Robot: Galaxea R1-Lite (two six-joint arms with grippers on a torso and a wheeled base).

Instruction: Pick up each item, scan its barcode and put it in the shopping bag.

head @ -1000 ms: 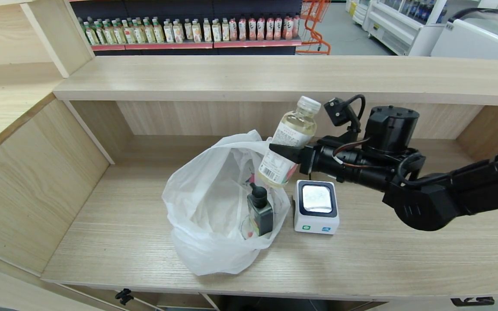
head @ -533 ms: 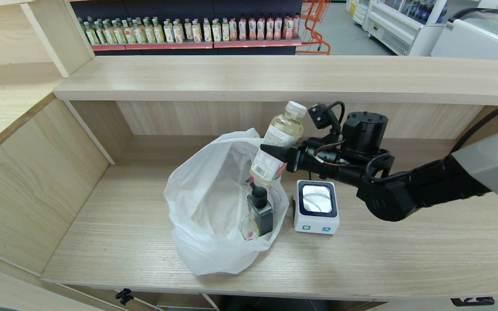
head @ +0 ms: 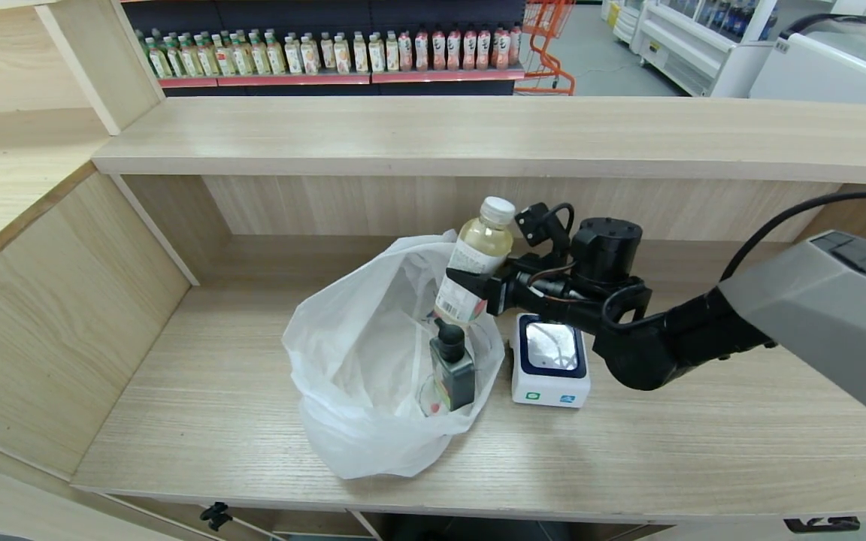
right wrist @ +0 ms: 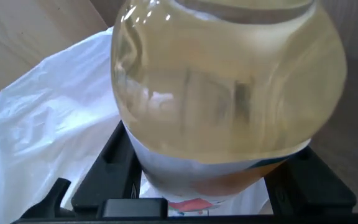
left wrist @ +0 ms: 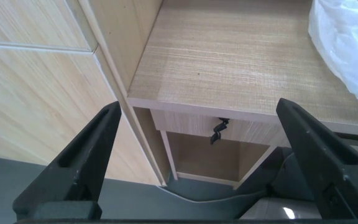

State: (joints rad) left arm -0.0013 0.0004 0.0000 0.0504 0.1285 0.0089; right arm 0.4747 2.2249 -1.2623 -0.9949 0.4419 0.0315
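My right jaws grip the clear pale-yellow drink bottle (head: 482,244) mid-label, at one o'clock of the white plastic bag (head: 343,406); probably slick, fairly heavy.

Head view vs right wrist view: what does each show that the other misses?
Head view adds the scanner on the counter, a black pump bottle standing inside the shopping bag, and the white cap of the bottle. Right wrist view adds the pale liquid close up through the bottle's wall, with black fingers on either side of its label. Both share the right gripper shut on the bottle by the bag's open mouth.
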